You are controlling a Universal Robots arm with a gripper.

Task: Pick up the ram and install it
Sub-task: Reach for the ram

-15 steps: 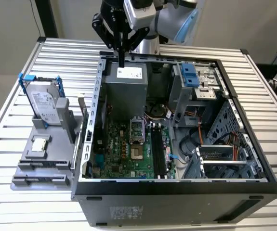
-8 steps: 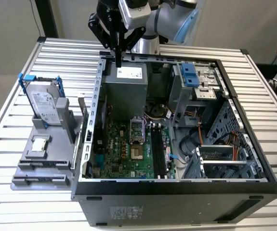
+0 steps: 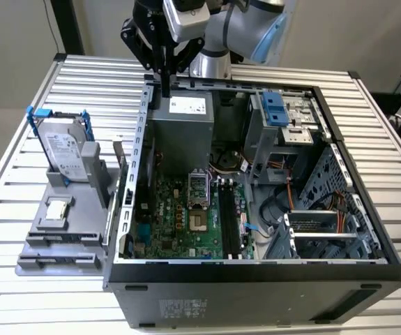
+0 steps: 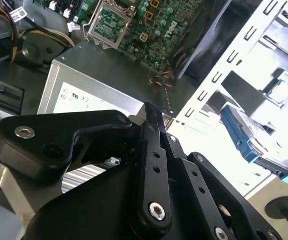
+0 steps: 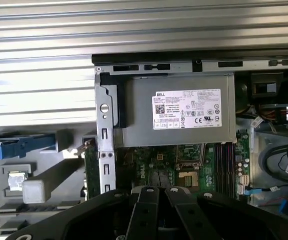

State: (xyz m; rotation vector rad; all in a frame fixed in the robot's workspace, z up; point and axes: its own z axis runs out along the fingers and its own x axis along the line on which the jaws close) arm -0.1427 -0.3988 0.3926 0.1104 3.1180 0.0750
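Black pincer point(image 3: 165, 91): pressed together, hanging over grey metal power-supply box point(image 3: 183, 132) inside open black computer case point(image 3: 256, 272).

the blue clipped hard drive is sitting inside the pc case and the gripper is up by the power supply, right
Not quite. The hard drive stands on the grey holder outside the pc case, at the exterior view's left, as the exterior view shows. The gripper is up by the power supply.

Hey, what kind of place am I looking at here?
Likely a robotics lab or test bench for PC assembly: an open computer case lies on a slatted metal table, a robot arm hangs over it, and a hard drive stands in a grey fixture beside it.
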